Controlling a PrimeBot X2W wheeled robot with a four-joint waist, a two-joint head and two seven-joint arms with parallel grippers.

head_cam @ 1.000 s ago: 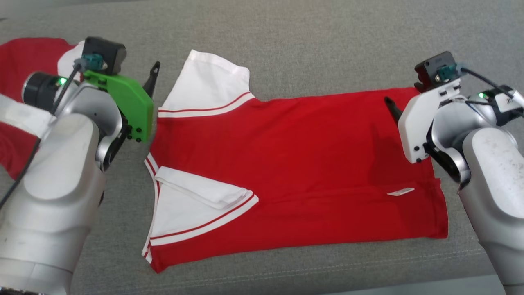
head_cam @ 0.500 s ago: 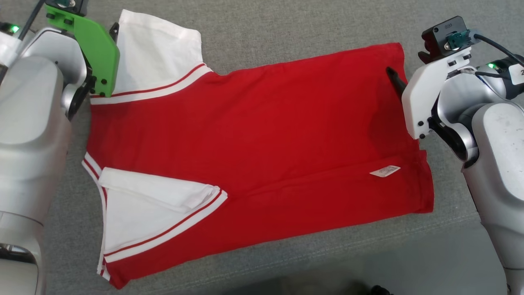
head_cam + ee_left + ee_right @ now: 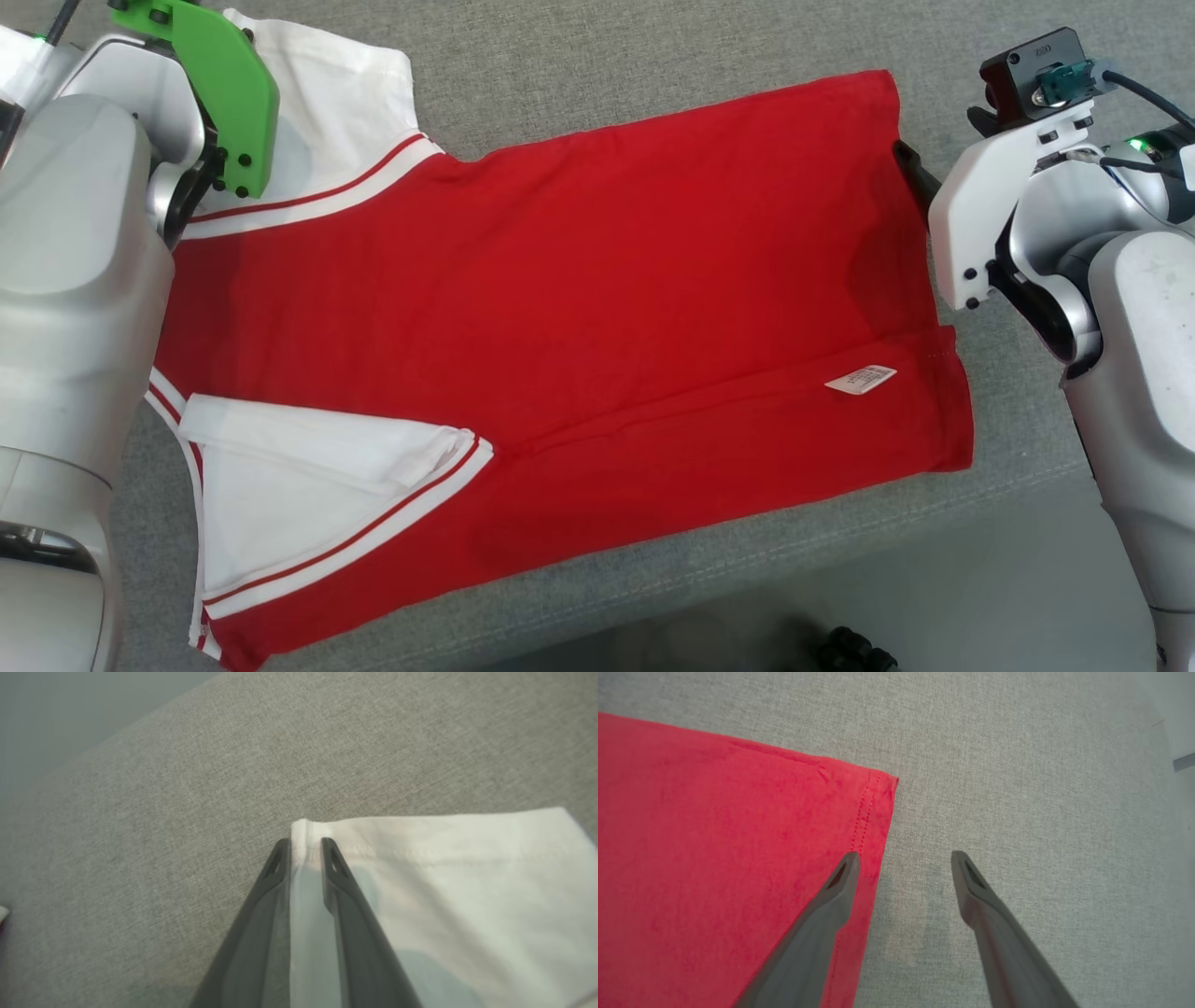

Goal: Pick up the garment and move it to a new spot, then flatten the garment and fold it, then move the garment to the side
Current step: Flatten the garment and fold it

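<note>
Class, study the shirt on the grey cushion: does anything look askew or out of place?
The shirt lies mostly flat, but its near sleeve is rumpled, one edge doubled over. A white label also shows by the hem.

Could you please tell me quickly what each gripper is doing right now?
Left gripper: closing on the white sleeve edge.
Right gripper: open, over the shirt hem corner, holding nothing.
</note>
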